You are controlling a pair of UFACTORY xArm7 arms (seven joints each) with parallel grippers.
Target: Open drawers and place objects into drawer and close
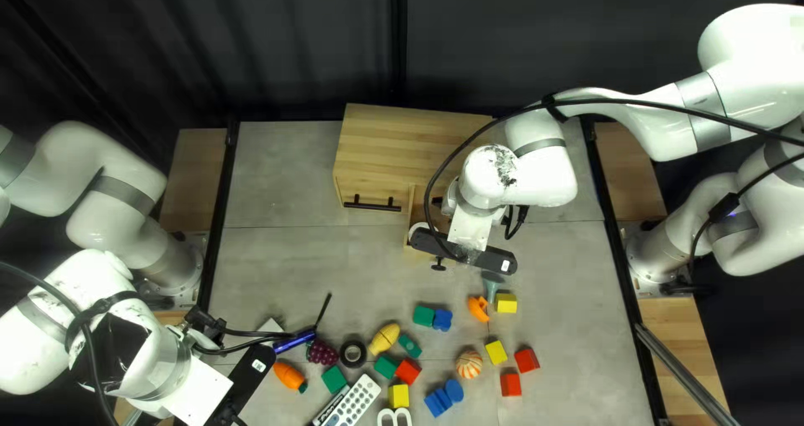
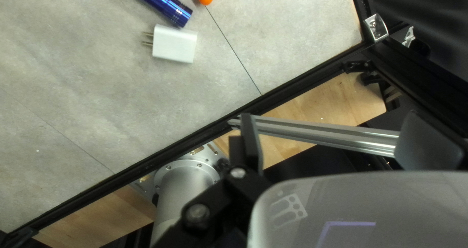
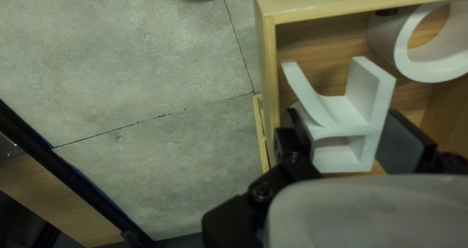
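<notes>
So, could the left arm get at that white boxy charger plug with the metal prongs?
Probably yes: the left gripper is open and nothing lies on the plug, though the blue metal flashlight close beside it could crowd the grasp.

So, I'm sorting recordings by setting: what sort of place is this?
Probably a robotics lab: my left arm and right arm flank a table scattered with blocks, before a dark curtain.
</notes>
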